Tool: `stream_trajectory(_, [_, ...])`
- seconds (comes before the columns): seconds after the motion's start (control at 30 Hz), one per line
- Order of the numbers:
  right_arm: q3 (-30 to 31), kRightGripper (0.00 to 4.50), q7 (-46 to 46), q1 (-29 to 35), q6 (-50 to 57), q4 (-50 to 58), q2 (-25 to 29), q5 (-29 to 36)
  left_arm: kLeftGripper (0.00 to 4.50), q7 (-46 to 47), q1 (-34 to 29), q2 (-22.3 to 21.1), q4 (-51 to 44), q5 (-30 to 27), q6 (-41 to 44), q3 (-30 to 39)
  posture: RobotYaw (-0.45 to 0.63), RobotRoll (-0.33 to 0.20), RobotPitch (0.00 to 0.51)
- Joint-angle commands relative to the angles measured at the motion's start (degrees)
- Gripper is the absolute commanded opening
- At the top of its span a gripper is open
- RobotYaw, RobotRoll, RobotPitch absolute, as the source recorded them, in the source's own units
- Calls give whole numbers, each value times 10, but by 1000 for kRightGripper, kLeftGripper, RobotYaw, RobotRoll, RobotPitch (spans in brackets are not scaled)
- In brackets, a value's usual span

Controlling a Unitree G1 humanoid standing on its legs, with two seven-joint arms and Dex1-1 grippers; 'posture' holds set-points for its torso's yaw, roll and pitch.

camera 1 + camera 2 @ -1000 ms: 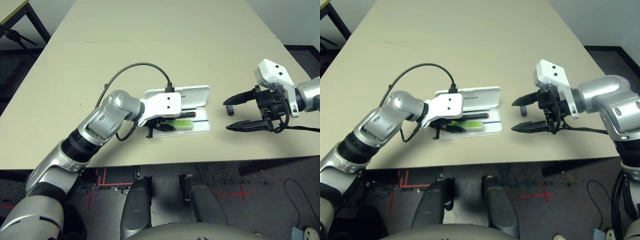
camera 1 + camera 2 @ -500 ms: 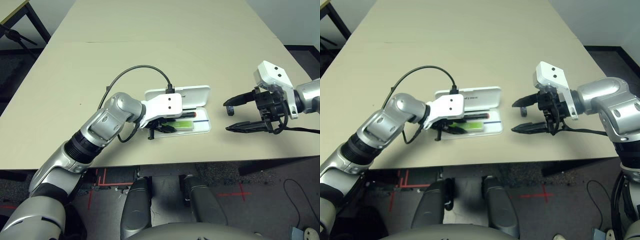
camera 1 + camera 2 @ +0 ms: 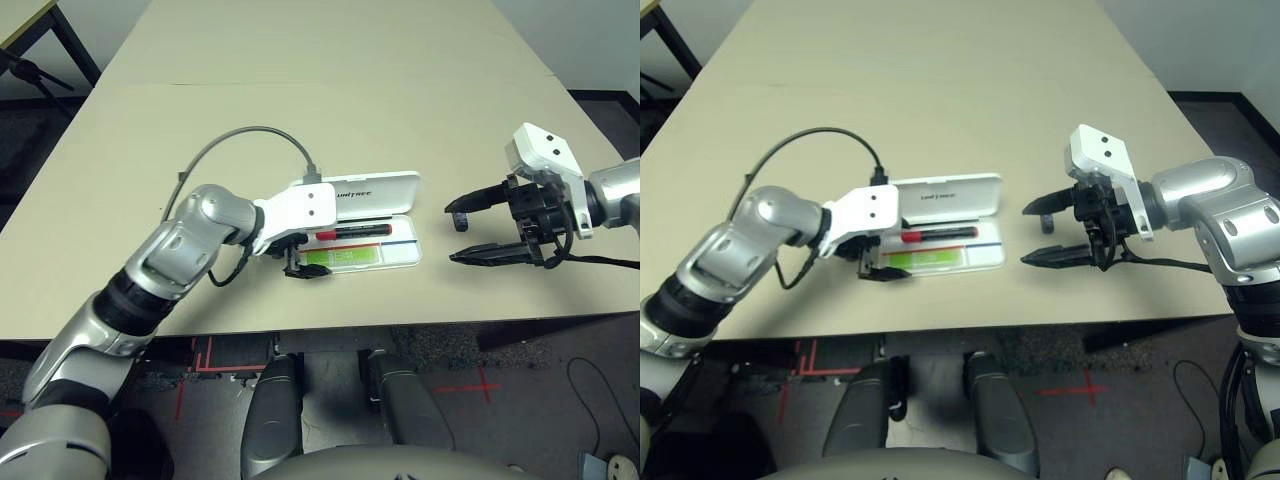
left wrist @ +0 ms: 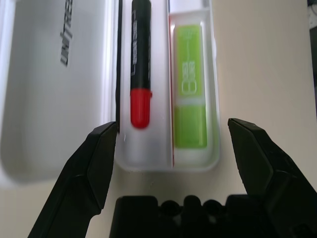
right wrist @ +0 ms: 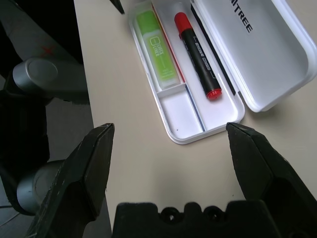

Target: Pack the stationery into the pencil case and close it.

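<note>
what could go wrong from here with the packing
The dark block lies on the table below the open fingers of the right tool, so a skewed reach might nudge it away rather than grip it.

The left tool is open right at the end of the pencil case; if it moves carelessly, it could bump the case or disturb the green bar.

The case lid might not shut if the block ends up on the red marker.

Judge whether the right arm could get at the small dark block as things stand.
Probably yes: the block sits on the bare table by the open right gripper, with nothing seen in between.
</note>
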State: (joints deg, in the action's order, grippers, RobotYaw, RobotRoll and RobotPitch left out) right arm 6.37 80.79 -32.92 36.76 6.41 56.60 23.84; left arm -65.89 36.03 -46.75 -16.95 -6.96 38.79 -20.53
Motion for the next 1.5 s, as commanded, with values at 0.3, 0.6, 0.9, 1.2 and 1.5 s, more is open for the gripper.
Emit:
stream_trajectory(0.3, [12,4500,0,-3,-12,-17,-14,-13,4480,15,-68,-48,90,2,-111,96,-3,0,169])
stream_trajectory(0.6, [3,4500,0,7,-11,-20,-5,-16,4480,-1,-107,-53,3,-98,-67,181,-5,0,167])
stream_trajectory(0.9, [-22,4500,-29,31,25,-11,28,-12,4480,-9,-138,-104,-123,-185,-10,232,2,0,169])
stream_trajectory(1.2, [-37,4500,-142,11,215,17,43,1,4480,10,-136,-118,-148,-195,4,223,3,0,173])
stream_trajectory(1.5, [-15,4500,-318,-44,363,-22,-5,-55,4480,14,-138,-121,-144,-185,-4,205,-3,0,180])
